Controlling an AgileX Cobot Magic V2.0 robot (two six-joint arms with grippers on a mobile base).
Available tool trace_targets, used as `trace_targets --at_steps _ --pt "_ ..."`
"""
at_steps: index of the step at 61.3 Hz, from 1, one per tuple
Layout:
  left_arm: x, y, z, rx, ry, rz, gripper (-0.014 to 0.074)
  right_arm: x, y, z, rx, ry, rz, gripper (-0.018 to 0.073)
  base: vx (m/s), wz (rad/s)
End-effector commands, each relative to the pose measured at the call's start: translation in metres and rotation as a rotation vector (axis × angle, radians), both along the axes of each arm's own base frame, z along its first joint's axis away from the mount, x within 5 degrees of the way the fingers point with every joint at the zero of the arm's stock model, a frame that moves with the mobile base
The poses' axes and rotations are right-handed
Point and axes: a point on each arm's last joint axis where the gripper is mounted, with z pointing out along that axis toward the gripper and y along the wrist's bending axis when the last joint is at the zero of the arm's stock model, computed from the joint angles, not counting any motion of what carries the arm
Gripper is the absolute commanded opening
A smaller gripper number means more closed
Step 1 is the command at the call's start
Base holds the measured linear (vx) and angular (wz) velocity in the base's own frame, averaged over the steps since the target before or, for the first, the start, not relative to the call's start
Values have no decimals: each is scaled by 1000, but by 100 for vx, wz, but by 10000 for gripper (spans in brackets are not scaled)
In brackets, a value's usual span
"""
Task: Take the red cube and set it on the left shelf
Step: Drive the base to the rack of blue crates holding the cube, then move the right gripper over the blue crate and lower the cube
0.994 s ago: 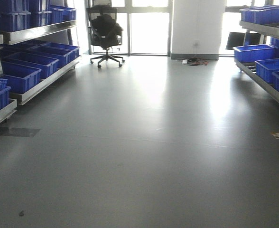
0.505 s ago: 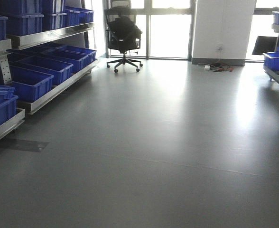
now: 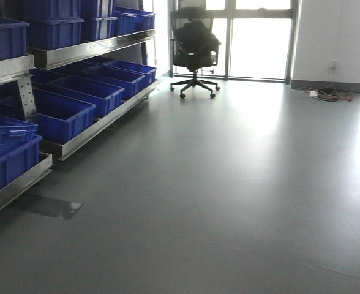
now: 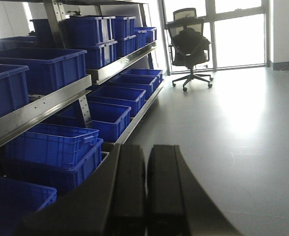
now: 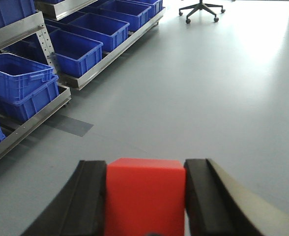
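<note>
The right claw (image 5: 145, 199) squeezes the red cube (image 5: 144, 184) tight and the left claw (image 4: 147, 189) is pinched together on nothing, so it seems best to roll close to the left shelf (image 3: 76, 54) before reaching out.

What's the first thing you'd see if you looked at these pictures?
The bright red cube jumps out, pinched in the right gripper low in the right wrist view. Next come the rows of big blue crates on the steel shelf on the left, and a black office chair by the sunny windows.
</note>
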Motion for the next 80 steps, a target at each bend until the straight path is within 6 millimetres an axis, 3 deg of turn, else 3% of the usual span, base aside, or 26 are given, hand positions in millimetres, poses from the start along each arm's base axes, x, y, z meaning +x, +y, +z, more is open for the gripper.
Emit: trace_targets --at_steps 1,80 --pt "1 0 0 -5 -62 -4 106 1 -1 17 10 -110 -9 67 54 33" --pt "1 0 0 -5 -62 -4 106 1 -1 17 10 -110 -9 67 49 50"
